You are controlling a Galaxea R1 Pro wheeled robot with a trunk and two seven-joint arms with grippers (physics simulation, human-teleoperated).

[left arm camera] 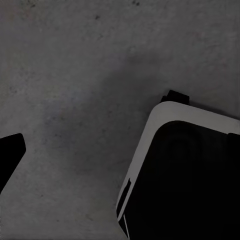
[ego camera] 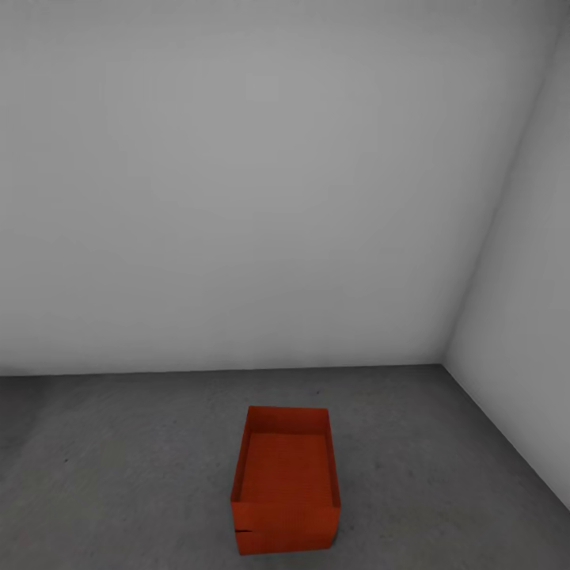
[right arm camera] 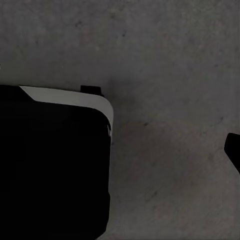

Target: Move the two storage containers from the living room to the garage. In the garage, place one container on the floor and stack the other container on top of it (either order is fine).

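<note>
One orange-red storage container (ego camera: 286, 480) sits upright and lidless on the dark grey concrete floor (ego camera: 119, 467) of the garage, near the corner where two plain white-grey walls (ego camera: 237, 182) meet; inside looks empty, no label or writing readable on it. Both wrist views look down at the mottled concrete with the robot's black, white-edged base (left arm camera: 185, 175) beside it. A dark fingertip (left arm camera: 10, 152) pokes in at each frame edge, so whether either gripper is spread or closed can't be told.
</note>
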